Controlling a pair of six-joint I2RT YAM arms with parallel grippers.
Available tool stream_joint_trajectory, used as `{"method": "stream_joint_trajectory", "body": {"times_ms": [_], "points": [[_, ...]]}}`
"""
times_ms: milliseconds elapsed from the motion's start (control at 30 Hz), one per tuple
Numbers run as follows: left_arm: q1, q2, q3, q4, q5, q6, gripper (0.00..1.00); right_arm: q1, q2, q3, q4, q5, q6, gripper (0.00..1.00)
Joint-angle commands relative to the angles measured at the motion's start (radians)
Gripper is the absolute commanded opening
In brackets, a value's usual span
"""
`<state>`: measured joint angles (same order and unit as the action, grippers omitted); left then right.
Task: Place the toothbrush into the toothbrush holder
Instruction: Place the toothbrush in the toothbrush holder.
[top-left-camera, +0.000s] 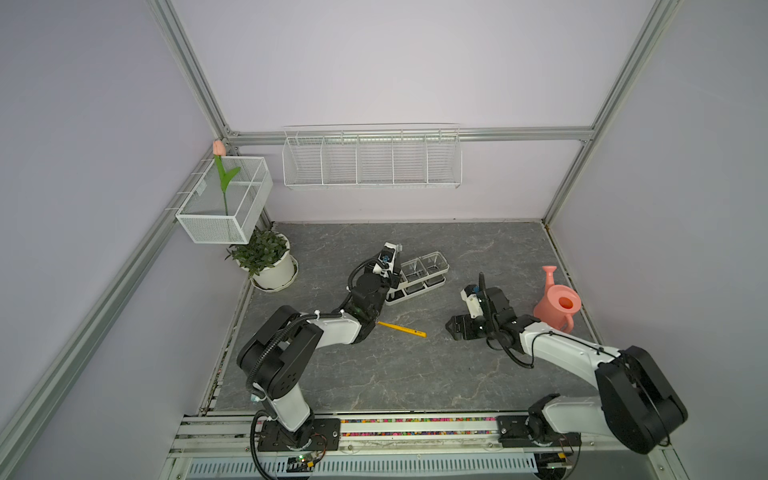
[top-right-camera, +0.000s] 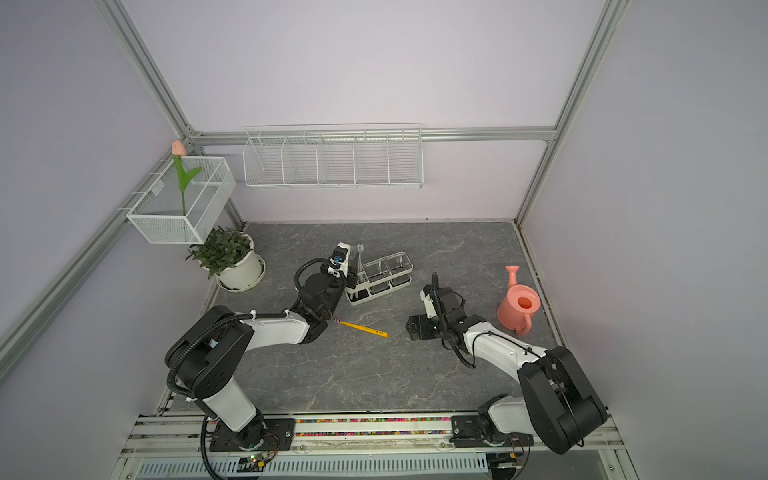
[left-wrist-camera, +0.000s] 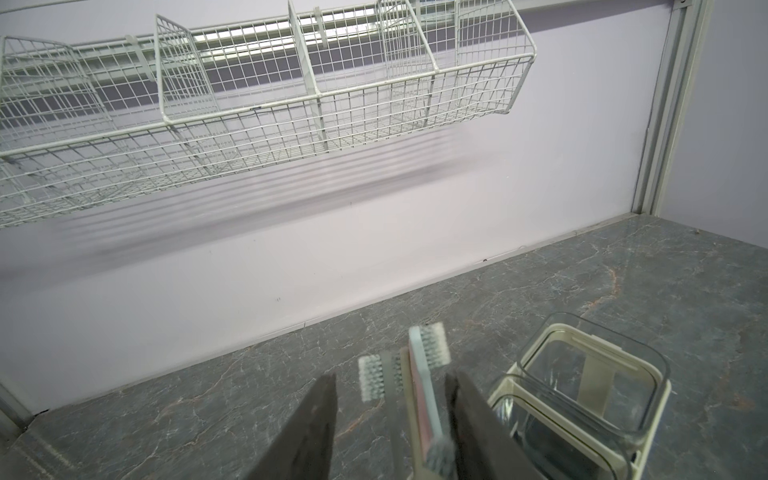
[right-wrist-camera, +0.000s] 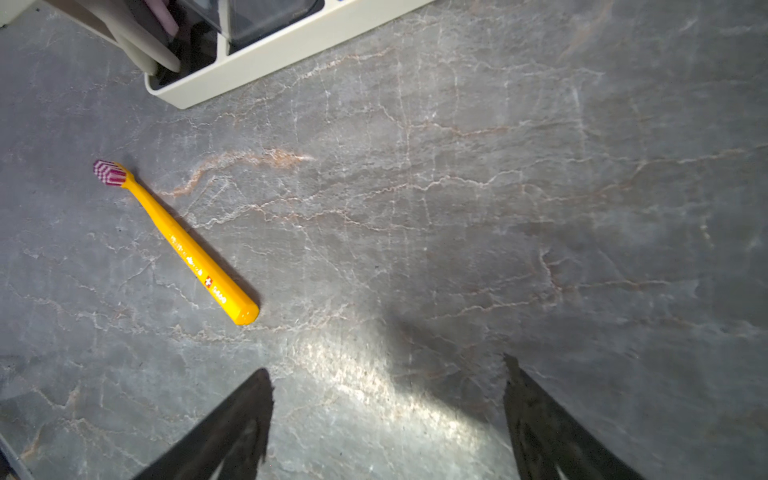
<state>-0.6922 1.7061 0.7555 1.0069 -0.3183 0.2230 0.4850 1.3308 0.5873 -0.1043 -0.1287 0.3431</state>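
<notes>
Toothbrush holder (top-left-camera: 432, 284) – oblong cream plastic rack, two clear square cups plus a cream divided bin – sits mid-table on the grey marble-veined table (right-wrist-camera: 498, 208). Left gripper (left-wrist-camera: 390, 378) is at the bin end, with its dark flat fingers (left-wrist-camera: 316, 419) apart. Between them, two brushes stand upright in the bin. The pale toothbrush (left-wrist-camera: 426, 390) has a slim whitish-pink handle and a white bristle block, and stands just beside one finger; I can't tell if they touch. The grey toothbrush (left-wrist-camera: 380, 376) has short white bristles and is blurred. Nothing is pinched – there are gaps on both sides. In a top view the pale head (top-right-camera: 360, 253) pokes above the rack.

Yellow toothbrush (right-wrist-camera: 183, 245), with a faceted glossy handle and pink-white striped bristles, lies flat on the table near the rack's front, apart from it. Right gripper (right-wrist-camera: 386, 368) hangs low over bare stone with its jaws spread wide, holding nothing. Matte pink watering can (top-left-camera: 557, 305) is off to its side. White wire basket (top-left-camera: 372, 160) is on the back wall.
</notes>
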Motion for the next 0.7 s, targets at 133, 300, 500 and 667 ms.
{"method": "stream_joint_trajectory", "body": {"times_ms": [133,300,500,667], "points": [[0.02,-0.031,0.067,-0.059,0.007,0.017,0.51,-0.006,-0.049,0.003,0.015,-0.017,-0.016,0.89],[0.032,-0.057,0.076,-0.079,0.012,0.003,0.52,-0.006,-0.051,0.003,0.009,-0.022,-0.02,0.89],[0.048,-0.097,0.078,-0.091,0.021,0.008,0.53,-0.006,-0.046,0.003,0.015,-0.018,-0.025,0.89],[0.056,-0.171,0.102,-0.13,-0.037,0.007,0.53,-0.005,-0.03,-0.007,0.054,-0.055,-0.034,0.95]]}}
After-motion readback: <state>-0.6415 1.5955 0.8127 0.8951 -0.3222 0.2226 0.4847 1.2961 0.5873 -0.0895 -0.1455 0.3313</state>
